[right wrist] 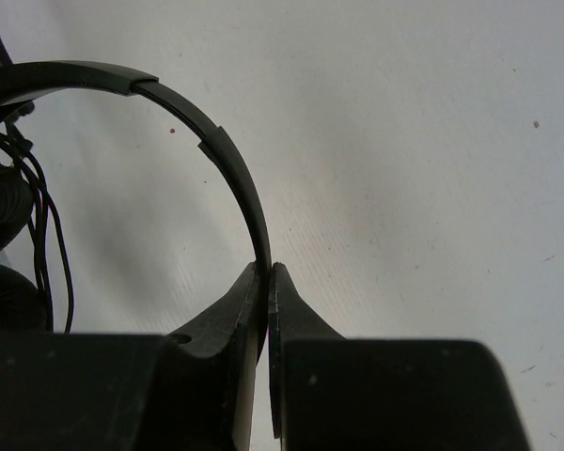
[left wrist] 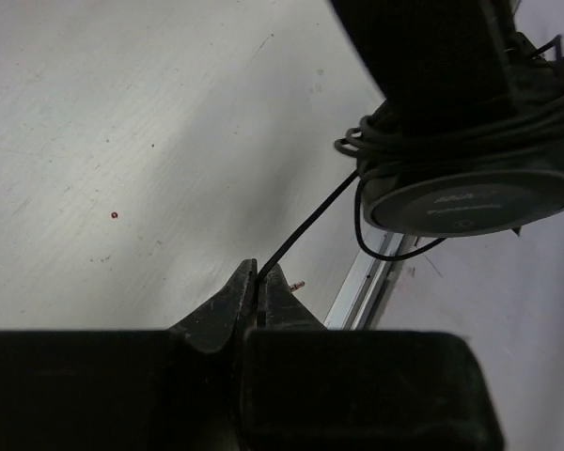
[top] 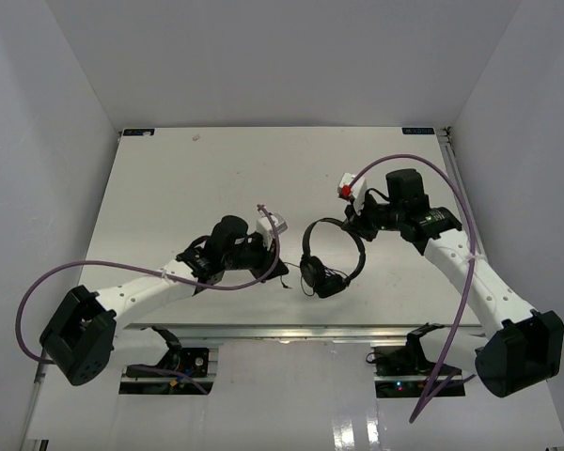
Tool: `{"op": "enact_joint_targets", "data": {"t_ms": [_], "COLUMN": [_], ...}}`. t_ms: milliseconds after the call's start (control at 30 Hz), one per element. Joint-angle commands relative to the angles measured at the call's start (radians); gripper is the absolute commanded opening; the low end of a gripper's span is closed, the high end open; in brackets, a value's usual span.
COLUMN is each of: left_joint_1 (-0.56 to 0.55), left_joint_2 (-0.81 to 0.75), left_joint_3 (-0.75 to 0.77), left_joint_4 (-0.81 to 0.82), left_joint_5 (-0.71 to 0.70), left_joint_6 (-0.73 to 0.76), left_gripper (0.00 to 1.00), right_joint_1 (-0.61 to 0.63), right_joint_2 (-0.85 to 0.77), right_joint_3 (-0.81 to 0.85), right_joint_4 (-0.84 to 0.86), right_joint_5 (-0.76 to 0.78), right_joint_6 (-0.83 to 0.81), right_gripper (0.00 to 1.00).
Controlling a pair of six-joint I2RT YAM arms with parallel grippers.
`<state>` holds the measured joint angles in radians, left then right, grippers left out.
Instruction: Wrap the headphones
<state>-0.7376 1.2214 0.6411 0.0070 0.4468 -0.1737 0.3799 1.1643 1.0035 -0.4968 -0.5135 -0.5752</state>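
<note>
Top view: the headphones [top: 316,273] are found just off the middle of the counter [top: 169,188], toward 4 o'clock. The left tool [top: 280,274] is at their 9 o'clock and the right tool [top: 355,225] at their 1 o'clock.

Materials: the counter is white and matte, with fine scuffs and a few specks. A pale metal rail [top: 291,331] runs along its near edge. A thick purple robot cable [top: 465,235] is looped over each arm.

Headphones: all black. The headband [right wrist: 226,160] is a thin, flat, smooth arch with a stepped joint where one section slides into the next. In the left wrist view, one earcup [left wrist: 470,202] is seen at a slant as a round disc with a flat outer cap carrying faint print. Several loose turns of the thin cable [left wrist: 305,221] are bunched just above that cap. One strand runs straight from this bundle toward 7 o'clock, down to the left tool [left wrist: 260,272]. Whether the earcups rest on the counter cannot be told.

Tools: the left tool is pressed together, with the cable strand pinched between its dark, wedge-shaped tips. A small metallic plug tip [left wrist: 298,284] is seen just at 3 o'clock of those tips. The right tool [right wrist: 268,272] is likewise pressed together, and the upper part of the headband arch is pinched between its tips.
</note>
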Motion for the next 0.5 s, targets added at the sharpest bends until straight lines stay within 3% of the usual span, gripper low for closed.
{"op": "enact_joint_targets", "data": {"t_ms": [0,267,467], "left_joint_1": [0.025,0.086,0.17], "left_joint_2": [0.056,0.175,0.319], "left_joint_3": [0.131,0.231,0.33], "left_joint_4": [-0.164,-0.206,-0.223], "left_joint_5": [0.09,0.064,0.154], "left_joint_6": [-0.005,-0.016,-0.022], "left_gripper": [0.0,0.0,0.0], "right_joint_1": [0.031,0.071,0.073], "right_joint_2": [0.029,0.127,0.214], "right_joint_3": [-0.039,-0.063,-0.065], "right_joint_4": [0.083,0.2,0.339], "right_joint_5": [0.096,0.135,0.247], "right_joint_6": [-0.043,-0.022,0.053], "right_gripper": [0.08,0.08,0.08]}}
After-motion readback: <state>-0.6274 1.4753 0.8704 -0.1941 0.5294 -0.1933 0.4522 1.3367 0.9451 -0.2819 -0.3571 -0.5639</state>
